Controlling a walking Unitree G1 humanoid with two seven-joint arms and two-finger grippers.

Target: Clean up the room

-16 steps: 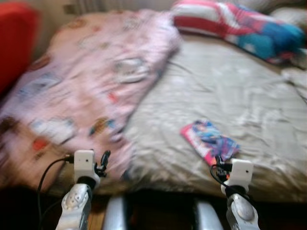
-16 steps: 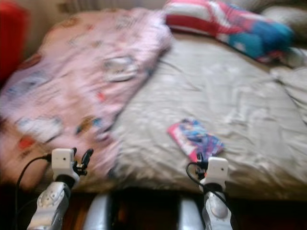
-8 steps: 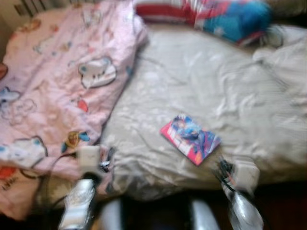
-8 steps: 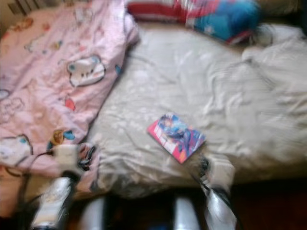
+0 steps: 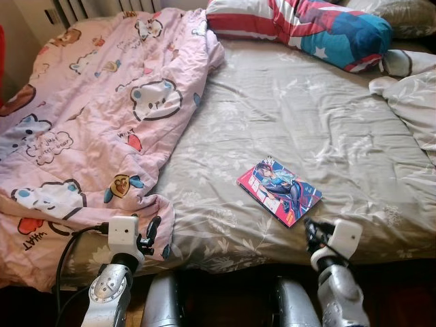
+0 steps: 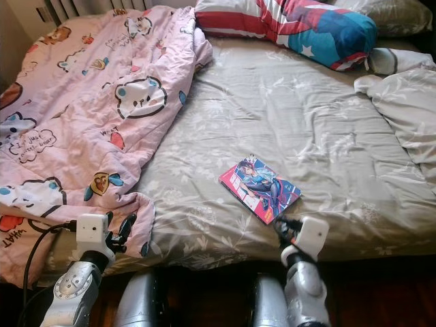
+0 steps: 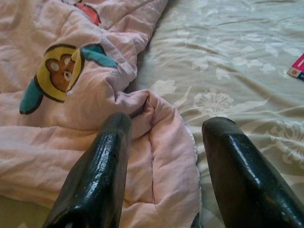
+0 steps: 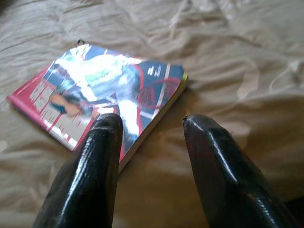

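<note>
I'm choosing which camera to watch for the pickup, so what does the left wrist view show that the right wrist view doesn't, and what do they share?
The left wrist view alone shows the pink cartoon quilt, its folded edge lying just past the open left gripper. The right wrist view alone shows the whole cover of the book, with the open right gripper just short of its near corner. Both show the grey floral bedsheet, and the left wrist view also catches a pink corner of the book at its edge.

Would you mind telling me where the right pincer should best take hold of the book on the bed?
Probably the near corner of the book, approached from the bed's front edge. It lies flat on the soft sheet, corner toward the open right pincer, so one finger could press beneath the cover.
</note>
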